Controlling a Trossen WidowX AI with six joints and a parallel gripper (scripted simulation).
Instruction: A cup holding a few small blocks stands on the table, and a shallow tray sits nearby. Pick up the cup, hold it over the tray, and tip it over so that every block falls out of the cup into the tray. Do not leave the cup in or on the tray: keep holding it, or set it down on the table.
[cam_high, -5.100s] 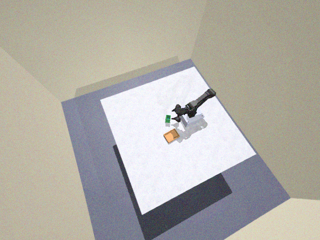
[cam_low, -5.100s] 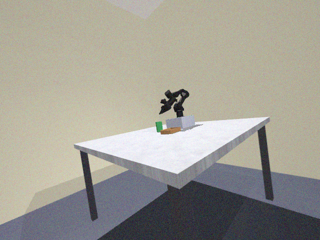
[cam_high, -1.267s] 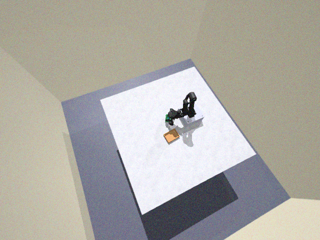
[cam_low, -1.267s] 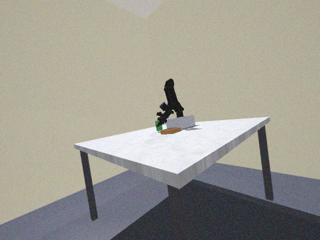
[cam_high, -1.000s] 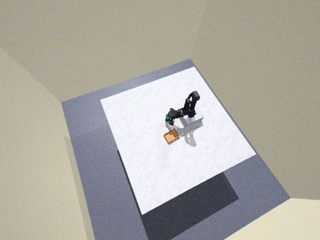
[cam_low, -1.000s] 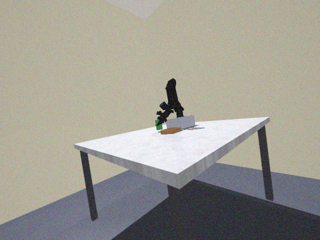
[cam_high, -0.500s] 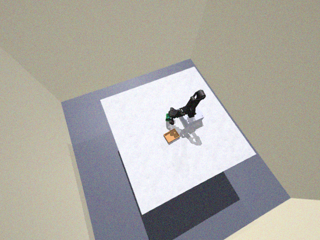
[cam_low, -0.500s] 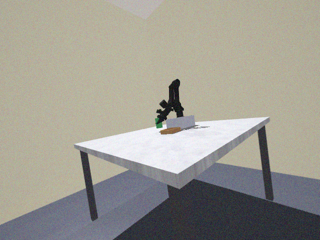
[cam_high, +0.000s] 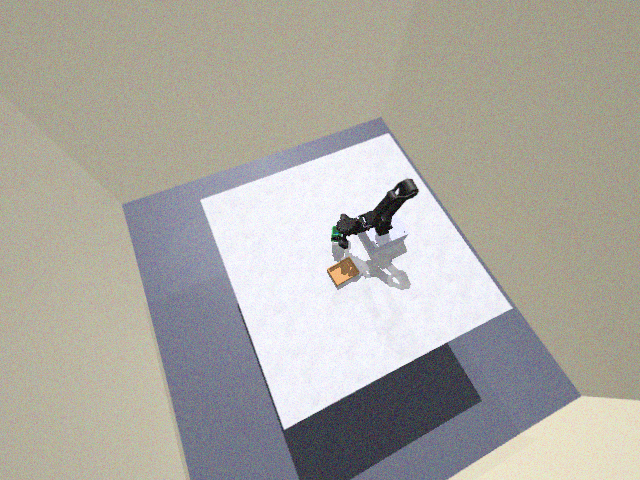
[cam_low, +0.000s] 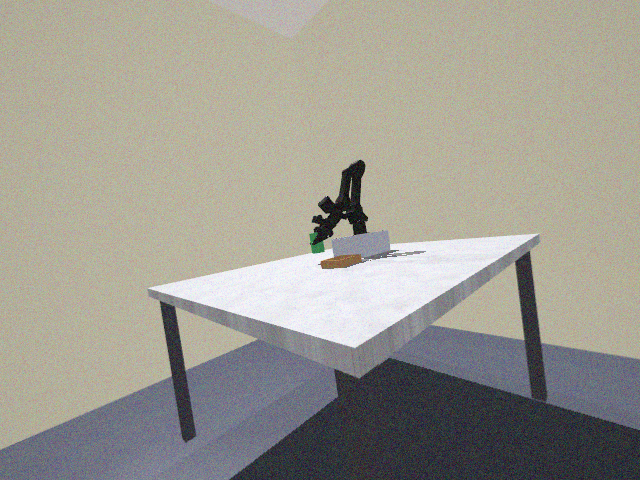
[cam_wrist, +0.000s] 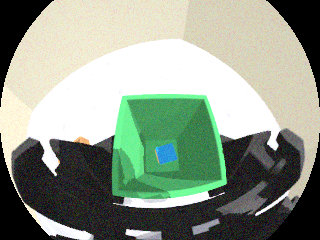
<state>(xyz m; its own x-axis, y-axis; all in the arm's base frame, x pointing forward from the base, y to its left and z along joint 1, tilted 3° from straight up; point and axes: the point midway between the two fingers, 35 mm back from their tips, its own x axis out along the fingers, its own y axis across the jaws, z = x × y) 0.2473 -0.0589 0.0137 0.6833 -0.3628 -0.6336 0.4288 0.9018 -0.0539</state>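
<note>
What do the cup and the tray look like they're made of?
Cup: probably green plastic, fairly matte; its walls are evenly coloured, with soft shading and no bright glints.

Tray: orange-brown, perhaps plastic or painted wood; it looks flat-coloured, and no grain shows, so I can't tell which.

Pale grey upright panel (cam_low: 360, 244) on white tabletop (cam_high: 289, 232) (cam_low: 330, 299) (cam_wrist: 165, 65), long and low. Dark table legs (cam_low: 178, 372) below. Near-black rectangle (cam_high: 387, 408) (cam_low: 465, 434) on blue-grey floor (cam_high: 180, 310) (cam_low: 129, 413), partly under table. Beige walls (cam_high: 258, 77) (cam_low: 155, 129) (cam_wrist: 240, 45) around. Pale patch (cam_low: 279, 12) at top edge, exterior view; can't tell what.
</note>
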